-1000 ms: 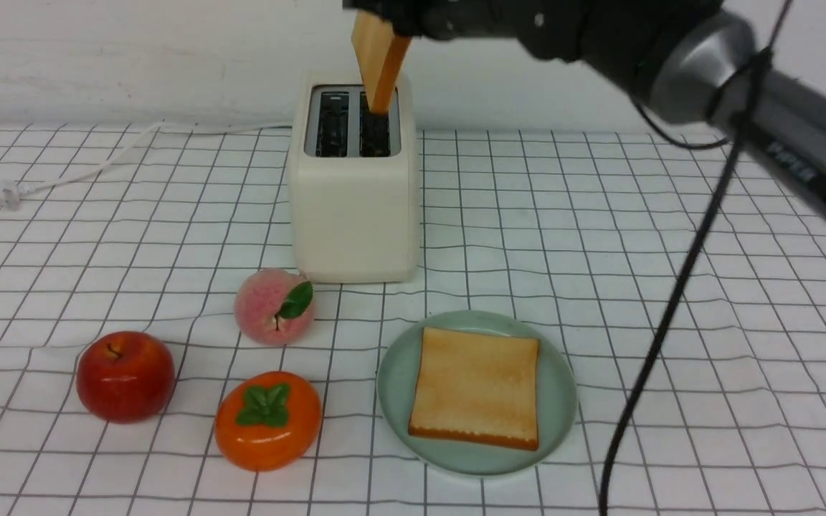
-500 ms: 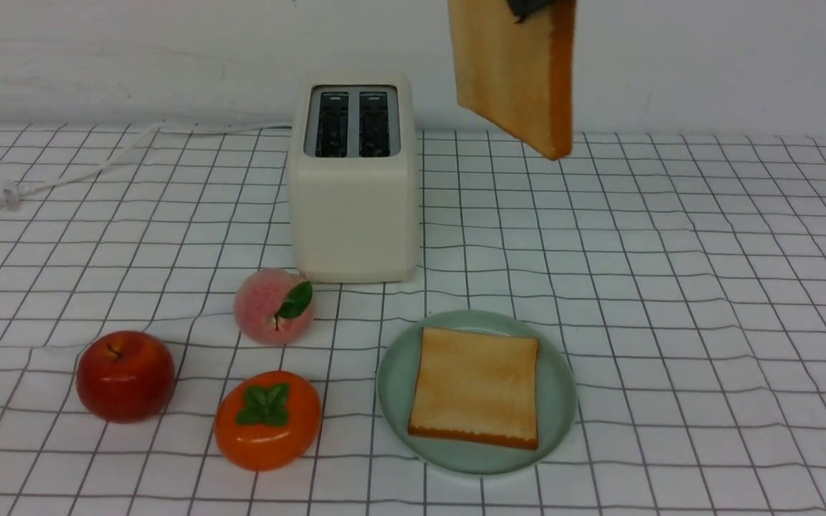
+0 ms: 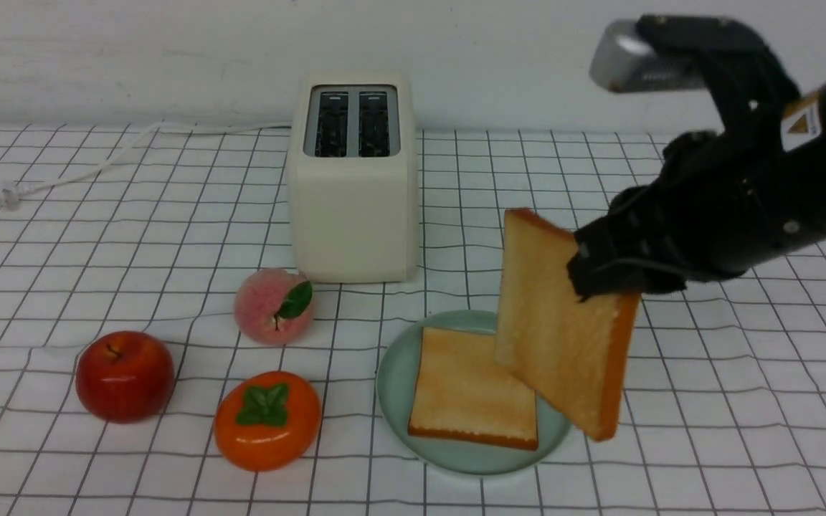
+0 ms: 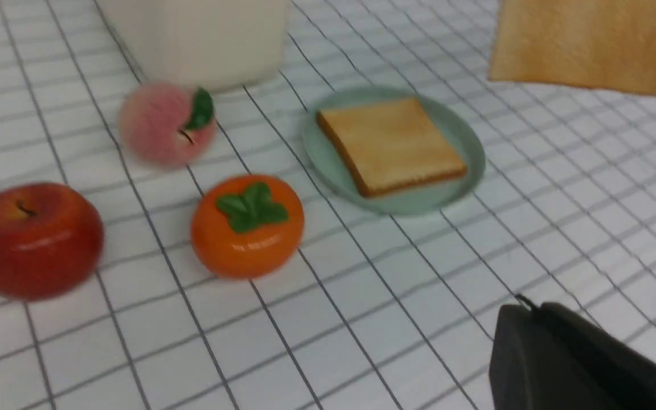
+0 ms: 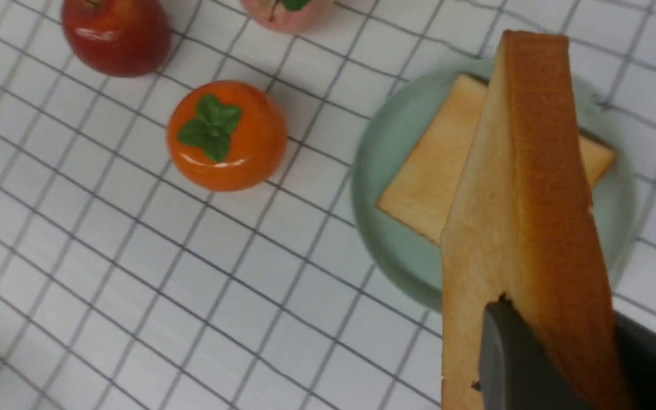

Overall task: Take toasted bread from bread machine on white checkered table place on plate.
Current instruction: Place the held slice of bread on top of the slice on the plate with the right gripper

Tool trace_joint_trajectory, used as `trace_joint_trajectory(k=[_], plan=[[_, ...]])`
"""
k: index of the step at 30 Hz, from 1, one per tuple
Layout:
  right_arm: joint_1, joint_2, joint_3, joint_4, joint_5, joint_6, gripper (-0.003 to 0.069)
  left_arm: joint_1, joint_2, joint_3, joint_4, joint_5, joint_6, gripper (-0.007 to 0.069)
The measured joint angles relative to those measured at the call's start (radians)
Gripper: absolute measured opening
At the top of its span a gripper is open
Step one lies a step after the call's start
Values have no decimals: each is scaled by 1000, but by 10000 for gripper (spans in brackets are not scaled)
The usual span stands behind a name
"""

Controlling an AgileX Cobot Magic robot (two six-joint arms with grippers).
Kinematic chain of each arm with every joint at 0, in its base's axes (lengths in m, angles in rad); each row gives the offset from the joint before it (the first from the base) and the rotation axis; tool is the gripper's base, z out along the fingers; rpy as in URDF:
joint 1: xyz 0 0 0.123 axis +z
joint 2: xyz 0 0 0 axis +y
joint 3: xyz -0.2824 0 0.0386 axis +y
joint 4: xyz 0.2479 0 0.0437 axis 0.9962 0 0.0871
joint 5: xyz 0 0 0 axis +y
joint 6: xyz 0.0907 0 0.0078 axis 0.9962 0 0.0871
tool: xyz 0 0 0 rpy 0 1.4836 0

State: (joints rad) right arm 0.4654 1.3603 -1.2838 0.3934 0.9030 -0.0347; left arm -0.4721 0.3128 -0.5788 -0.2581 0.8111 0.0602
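My right gripper (image 3: pixel 603 281) is shut on one slice of toasted bread (image 3: pixel 556 344) and holds it tilted on edge in the air, over the right part of the pale green plate (image 3: pixel 397 373). A second slice (image 3: pixel 472 390) lies flat on that plate. The cream bread machine (image 3: pixel 353 186) stands behind on the white checkered table (image 3: pixel 707 430), both slots empty. In the right wrist view the fingers clamp the held slice (image 5: pixel 533 171) above the plate (image 5: pixel 388 228). My left gripper (image 4: pixel 533 312) is shut and empty, well up in the air over the cloth.
A peach (image 3: pixel 274 306), a red apple (image 3: pixel 125 375) and an orange persimmon (image 3: pixel 267 419) sit left of the plate. The toaster's white cord and plug (image 3: pixel 6 197) lie at the far left.
My right arm lifted the slice out of the toaster's right slot, carried it right, then lowered it over the plate. The slice on the plate has not moved.
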Motion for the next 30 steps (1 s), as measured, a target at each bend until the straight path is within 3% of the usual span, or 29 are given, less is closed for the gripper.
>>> trace_joint_trajectory(k=[4, 5, 7, 13, 21, 24, 25, 30], plan=[[-129, 66, 75, 362, -46, -274, 125, 0, 22, 0, -42, -2, 42, -13], [-135, 70, 77, 362, -46, -286, 125, 0, 22, 0, -43, -3, 43, -13], [-179, 129, 109, 556, -45, -421, 125, 0, 25, 0, -47, -19, 46, -13], [-186, 297, 134, 772, -63, -617, 125, 0, 25, 0, -53, -28, 46, -13], [-196, 430, 134, 799, -180, -634, 127, 0, 25, 0, -53, -28, 48, -11], [-196, 446, 134, 800, -197, -636, 160, 0, 25, 0, -53, -28, 48, -11], [-196, 448, 134, 796, -203, -636, 181, 0, 25, 0, -54, -28, 49, -9], [-227, 449, 134, 712, -202, -628, 424, 0, 25, 0, -54, -28, 49, -6]])
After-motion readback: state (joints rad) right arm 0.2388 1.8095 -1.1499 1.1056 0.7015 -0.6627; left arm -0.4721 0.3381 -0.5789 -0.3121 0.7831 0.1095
